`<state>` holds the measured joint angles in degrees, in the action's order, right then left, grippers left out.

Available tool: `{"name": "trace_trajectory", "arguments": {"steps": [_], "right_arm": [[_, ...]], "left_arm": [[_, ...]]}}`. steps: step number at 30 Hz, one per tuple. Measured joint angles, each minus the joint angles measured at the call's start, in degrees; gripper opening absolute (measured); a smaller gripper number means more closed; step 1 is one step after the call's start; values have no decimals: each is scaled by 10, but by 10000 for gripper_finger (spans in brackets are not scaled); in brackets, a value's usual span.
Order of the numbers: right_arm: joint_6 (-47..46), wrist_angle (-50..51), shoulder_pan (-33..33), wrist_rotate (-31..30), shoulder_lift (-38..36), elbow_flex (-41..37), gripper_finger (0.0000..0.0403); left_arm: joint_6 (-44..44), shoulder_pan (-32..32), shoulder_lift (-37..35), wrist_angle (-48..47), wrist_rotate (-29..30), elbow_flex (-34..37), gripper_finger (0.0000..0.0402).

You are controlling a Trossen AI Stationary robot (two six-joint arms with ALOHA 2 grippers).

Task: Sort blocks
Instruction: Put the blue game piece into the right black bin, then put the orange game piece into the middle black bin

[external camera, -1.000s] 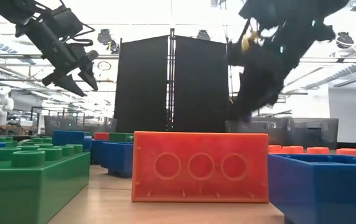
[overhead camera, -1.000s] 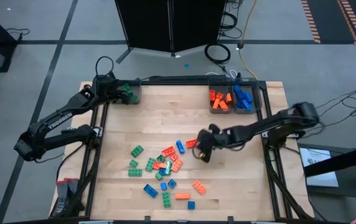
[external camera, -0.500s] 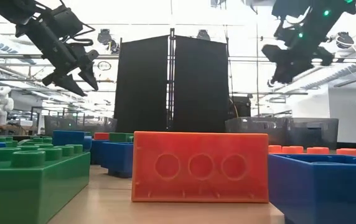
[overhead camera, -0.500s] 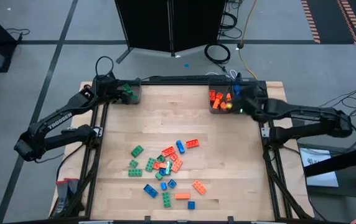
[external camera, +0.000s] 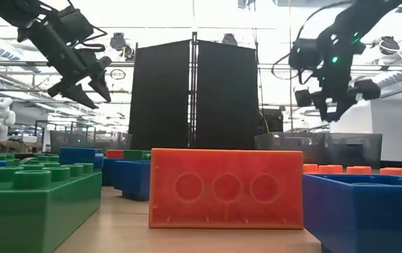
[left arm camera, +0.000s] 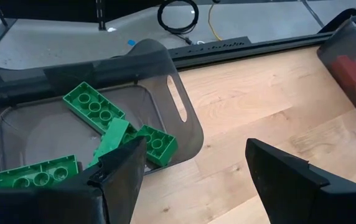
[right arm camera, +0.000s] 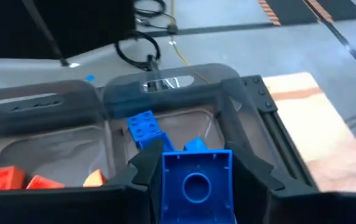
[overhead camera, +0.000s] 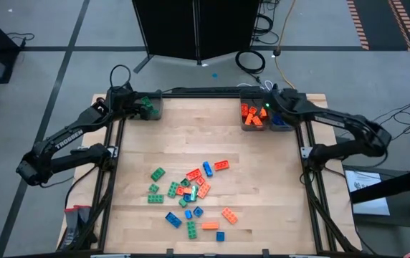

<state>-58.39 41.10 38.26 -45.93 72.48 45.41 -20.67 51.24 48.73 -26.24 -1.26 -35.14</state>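
Right hand (right arm camera: 193, 180), gripping blue block (right arm camera: 195, 182), has swung from bench-centre pile (overhead camera: 191, 193) to above blue bin (right arm camera: 228, 118); release likely next. Left hand (left arm camera: 190, 174) stays open over green bin (left arm camera: 134, 81). Many blocks remain unsorted on bench (overhead camera: 155, 143).

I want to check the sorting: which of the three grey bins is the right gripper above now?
The right gripper, shut on a blue block, hangs over the bin with blue blocks, at the far right corner beside the orange bin; the green bin is far left.
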Motion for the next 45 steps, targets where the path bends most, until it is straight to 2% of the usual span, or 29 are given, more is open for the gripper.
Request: {"name": "trace_trajectory", "arguments": {"steps": [6,7,14,16,19,20,22,24,26,28,30,34,40,45], "right_arm": [[-6,-26,41,51,57,0,118],[1,-31,45,59,60,0,128],[90,-105,49,57,26,0,302],[94,-120,53,58,7,0,331],[136,-166,53,93,-24,0,346],[181,-195,49,118,-34,0,347],[288,-262,37,214,-47,0,344],[376,-328,22,372,-56,0,336],[417,-385,-4,531,-58,0,328],[431,-410,-41,605,-57,1,320],[459,-407,-84,609,-51,1,314],[521,-390,-153,571,-16,1,309],[611,-410,-233,564,88,1,309],[643,-443,-284,565,175,1,309]], "left_arm": [[0,0,0,-1,0,0,277],[0,0,0,-2,0,0,277],[2,0,0,-5,0,0,277],[2,0,0,-5,0,0,277],[3,0,0,-5,0,0,277],[3,0,0,-5,0,0,277],[3,0,0,-5,0,0,277],[3,0,0,-5,0,0,277],[3,0,0,-4,0,0,277],[4,0,0,-1,0,0,277],[4,0,0,2,0,0,277],[4,0,0,2,14,0,277],[2,0,0,2,16,0,277],[2,0,0,-1,16,0,277]]}}
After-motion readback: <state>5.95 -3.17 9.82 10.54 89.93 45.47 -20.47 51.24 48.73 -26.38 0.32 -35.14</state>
